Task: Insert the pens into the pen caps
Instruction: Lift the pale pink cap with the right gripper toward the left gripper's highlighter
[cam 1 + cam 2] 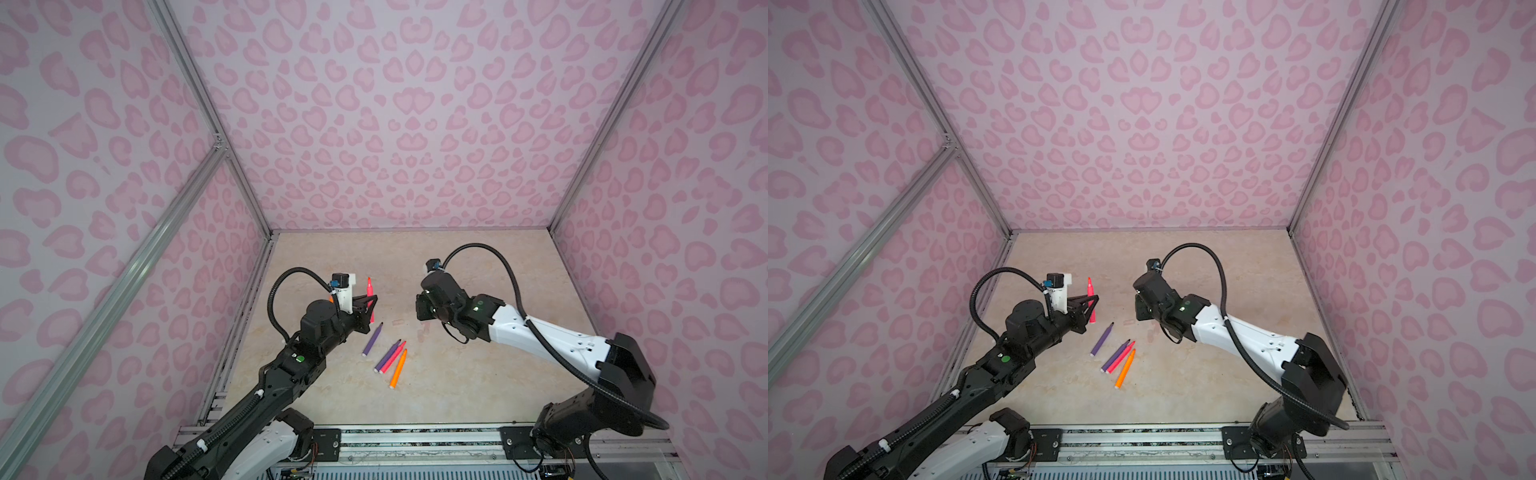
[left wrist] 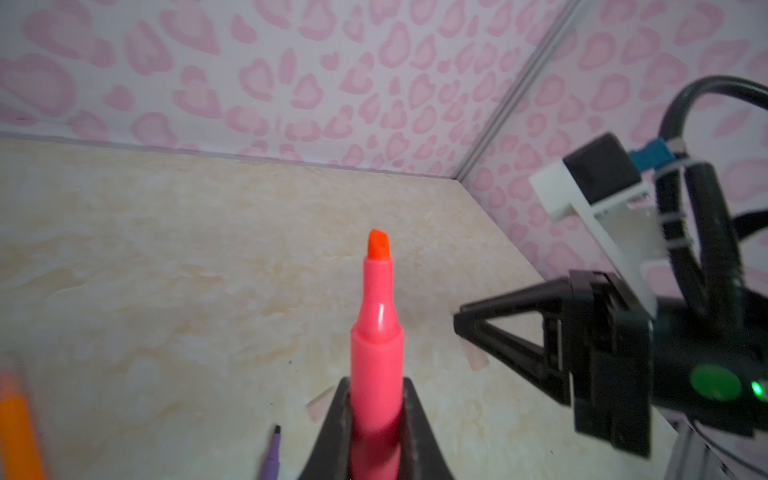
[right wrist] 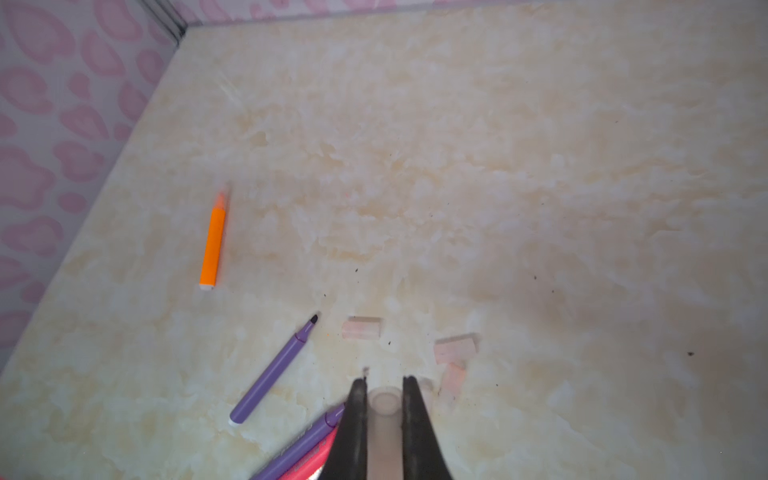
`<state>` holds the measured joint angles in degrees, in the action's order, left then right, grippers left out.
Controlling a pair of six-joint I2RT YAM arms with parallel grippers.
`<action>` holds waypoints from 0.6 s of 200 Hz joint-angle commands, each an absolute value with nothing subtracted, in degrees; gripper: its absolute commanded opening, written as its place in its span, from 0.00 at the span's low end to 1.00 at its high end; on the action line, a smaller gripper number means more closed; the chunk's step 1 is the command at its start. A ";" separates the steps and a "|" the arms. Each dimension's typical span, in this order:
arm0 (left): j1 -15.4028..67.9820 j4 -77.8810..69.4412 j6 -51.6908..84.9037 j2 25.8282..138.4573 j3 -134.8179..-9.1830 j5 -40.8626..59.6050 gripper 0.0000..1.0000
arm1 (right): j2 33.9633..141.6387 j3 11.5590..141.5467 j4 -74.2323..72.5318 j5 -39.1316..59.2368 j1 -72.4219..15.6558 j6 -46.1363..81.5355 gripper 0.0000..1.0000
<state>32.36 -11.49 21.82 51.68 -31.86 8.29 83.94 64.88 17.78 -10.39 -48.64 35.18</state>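
**Q:** What is held, and by which gripper?

**A:** The left gripper [image 1: 374, 298] is clamped on a pink pen [image 1: 369, 291], which stands nearly upright above the table [image 1: 478, 374]. In the left wrist view the pink pen [image 2: 376, 332] rises between the two fingers [image 2: 336, 424] and ends in an orange-red chisel tip. The right gripper [image 3: 384, 380] stands narrow on a clear pen cap [image 3: 384, 411], whose round end shows between the fingertips. Seen from the left wrist, the right gripper [image 2: 457, 322] points toward the pink pen and is apart from it.

**Q:** Where do the other pens lie?

**A:** They lie flat on the table between the arms. There is a lone purple pen [image 1: 372, 338], then a second purple pen [image 1: 388, 356] and a second pink pen [image 1: 393, 358] side by side. An orange pen [image 1: 398, 369] lies just beside these two. A far orange pen [image 3: 213, 245] lies apart, nearer the left wall.

**Q:** And the loose caps?

**A:** A first loose cap [image 3: 361, 328] lies near the lone purple pen's dark tip. A second loose cap [image 3: 454, 349] and a third loose cap [image 3: 453, 378] lie close together, just beyond the right gripper.

**Q:** Is any lettering legible?

**A:** Faint dark print runs along the barrel of the second purple pen [image 3: 299, 444], but it is too blurred to read.
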 commanded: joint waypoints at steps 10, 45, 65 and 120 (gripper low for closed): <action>38.99 -18.14 14.51 53.63 -33.92 17.80 0.03 | 73.26 58.48 3.83 -10.98 -47.96 41.54 0.00; 42.88 -18.99 12.72 57.15 -35.51 22.76 0.03 | 65.40 54.13 -7.73 -9.85 -48.52 41.82 0.00; 43.25 -19.70 13.38 57.85 -35.73 23.98 0.03 | 65.13 54.60 -10.42 -9.27 -49.27 41.75 0.00; 43.50 -19.44 14.36 56.32 -35.32 21.35 0.03 | 65.76 54.34 -18.29 -8.07 -53.30 39.72 0.00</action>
